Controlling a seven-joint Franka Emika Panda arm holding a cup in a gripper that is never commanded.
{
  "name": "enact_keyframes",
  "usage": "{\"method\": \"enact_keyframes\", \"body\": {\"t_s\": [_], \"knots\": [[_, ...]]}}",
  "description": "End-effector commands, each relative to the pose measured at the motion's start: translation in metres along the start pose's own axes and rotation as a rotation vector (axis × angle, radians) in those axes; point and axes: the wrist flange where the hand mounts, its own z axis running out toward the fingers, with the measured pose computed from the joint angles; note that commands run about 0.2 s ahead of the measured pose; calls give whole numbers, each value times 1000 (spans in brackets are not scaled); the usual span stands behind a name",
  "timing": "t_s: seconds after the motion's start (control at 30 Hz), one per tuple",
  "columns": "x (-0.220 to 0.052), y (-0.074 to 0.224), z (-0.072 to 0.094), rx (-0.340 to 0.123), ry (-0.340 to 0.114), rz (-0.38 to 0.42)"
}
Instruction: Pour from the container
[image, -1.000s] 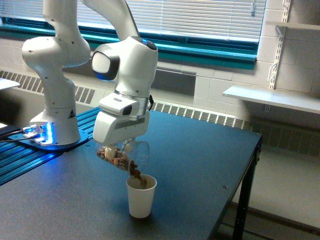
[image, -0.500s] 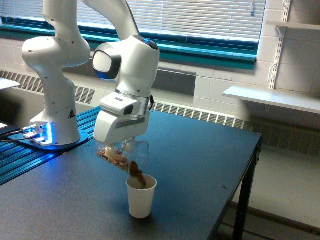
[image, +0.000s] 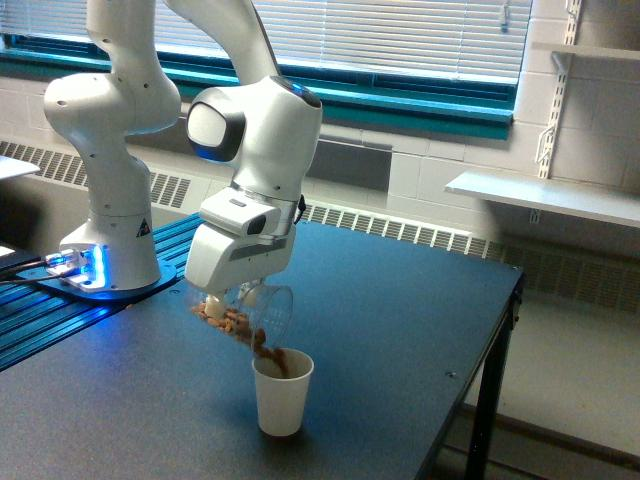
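The container (image: 243, 314), a clear cup with brown and tan chunks inside, hangs tipped steeply with its mouth pointing down toward the exterior view's right. My gripper (image: 237, 290) is shut on it, its fingers mostly hidden behind the white hand. Brown pieces (image: 264, 346) spill from the mouth into a white paper cup (image: 281, 393) standing upright on the dark table (image: 400, 330) directly below. The paper cup shows brown pieces at its rim.
The arm's white base (image: 105, 220) stands at the exterior view's left beside a blue-lit rail (image: 60, 300). The table's edge (image: 505, 330) runs along the exterior view's right. A wall shelf (image: 550, 195) and a radiator (image: 400, 230) lie behind.
The hand has turned a little further and the container is tipped more steeply. Fewer pieces remain in the container, and more have dropped into the paper cup.
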Motion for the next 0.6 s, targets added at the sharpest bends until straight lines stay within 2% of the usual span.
{"method": "enact_keyframes", "body": {"t_s": [0.03, 0.23, 0.6], "knots": [[5, 3, -4, -18, 4, -15], [6, 3, -5, -35, 2, -31], [10, 0, -10, -38, -3, -52]]}}
